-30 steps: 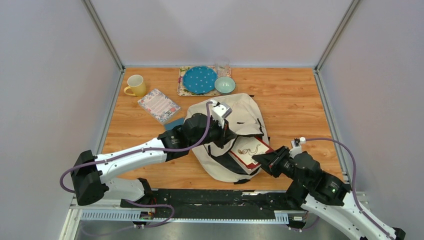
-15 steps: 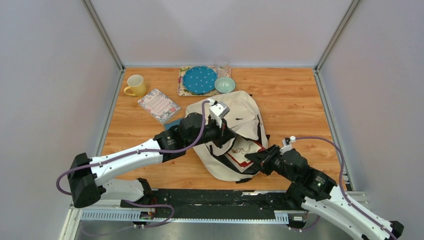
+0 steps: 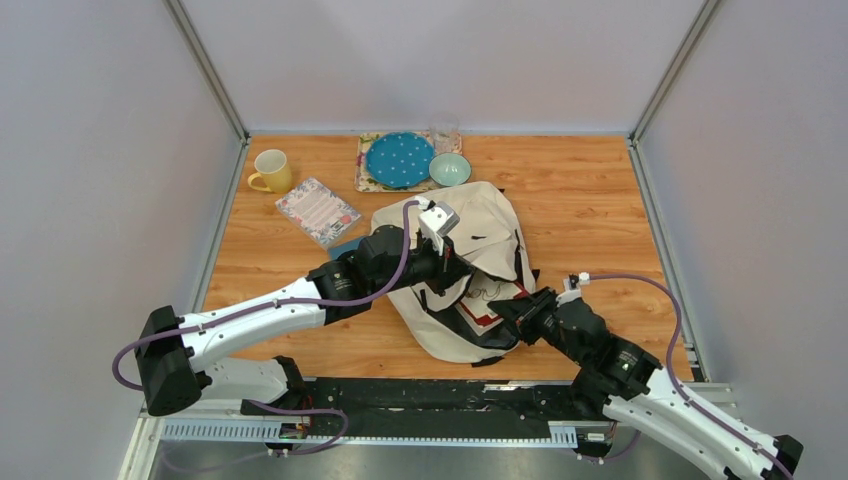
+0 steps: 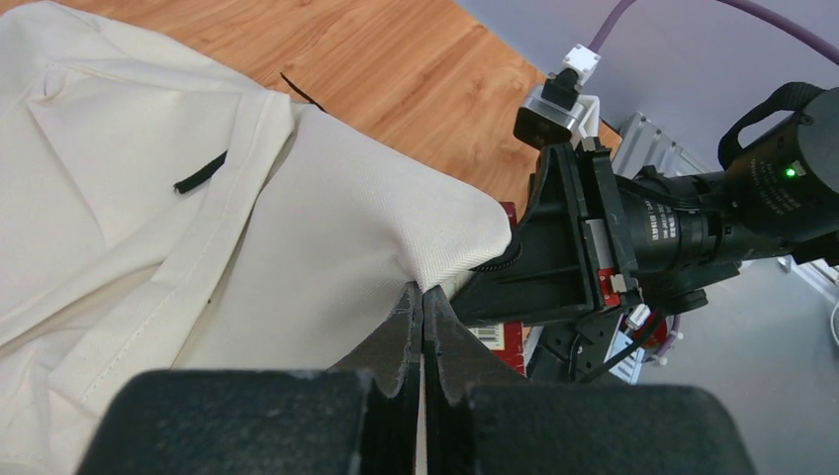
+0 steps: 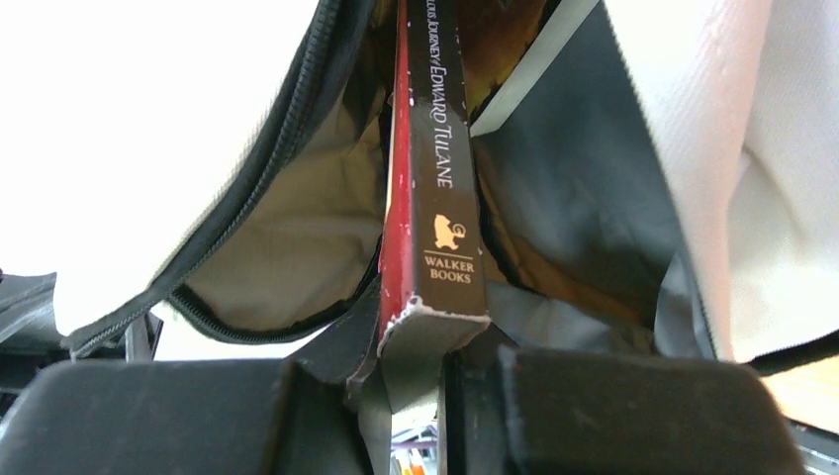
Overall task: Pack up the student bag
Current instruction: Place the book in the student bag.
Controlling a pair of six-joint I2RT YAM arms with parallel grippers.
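1. Robot lab / test cell, not a home or office.
2. Enclosure: plain pale wall panels [image 3: 440, 60] on 3 sides, alu frame posts [image 3: 205, 65] running up the corners.
3. Wood-look counter [image 3: 600, 200] fills the cell wall to wall, w/ a slotted metal rail [image 3: 400, 428] along the near edge.
4. 2 white-and-black robot arms bolted there: left arm [image 3: 260, 312], right arm [image 3: 680, 425]. Purple cables [image 3: 640, 279] loop in the open.
5. Green status LED [image 4: 789, 171] lit on the right arm's hardware.
6. Mixed props share one counter: yellow mug [image 3: 270, 171], dotted plate [image 3: 399, 159] on a placemat [image 3: 362, 178], bowl [image 3: 450, 169], glass [image 3: 444, 132], notebook [image 3: 317, 210], student bag [image 3: 480, 215], book [image 5: 433, 228].
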